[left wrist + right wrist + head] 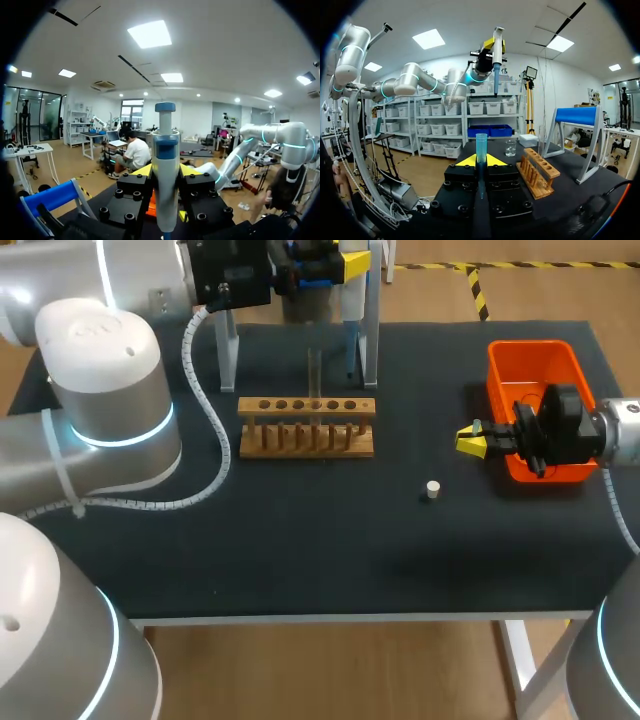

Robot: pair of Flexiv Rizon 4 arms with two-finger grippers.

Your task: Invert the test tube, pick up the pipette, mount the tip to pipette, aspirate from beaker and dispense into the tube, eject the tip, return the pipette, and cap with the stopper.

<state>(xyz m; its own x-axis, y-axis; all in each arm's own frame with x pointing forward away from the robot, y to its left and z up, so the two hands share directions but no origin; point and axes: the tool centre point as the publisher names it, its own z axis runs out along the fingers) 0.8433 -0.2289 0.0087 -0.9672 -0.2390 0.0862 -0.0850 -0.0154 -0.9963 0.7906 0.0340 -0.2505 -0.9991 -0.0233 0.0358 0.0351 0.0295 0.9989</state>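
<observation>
Roughly a third of the task looks done. The left arm's fingers (141, 171) are clamped on the pipette (166, 165), holding it upright above the far edge of the desk (300, 550). The right arm's fingers (468, 443) grip a blue tip (481, 145) that stands upright between them, just left of the orange bin (535, 370). A clear test tube (313, 375) stands upright in the wooden rack (307, 428).

Still to do, by my judgement: mount the tip, draw from the beaker (510, 147) at the back of the desk, fill the tube, eject the tip, return the pipette and cap the tube. The small white stopper (432, 490) lies alone on the desk, near the right fingers.

The metal stand (370, 340) has posts just beside the pipette, so it is the likeliest thing to bump.
</observation>
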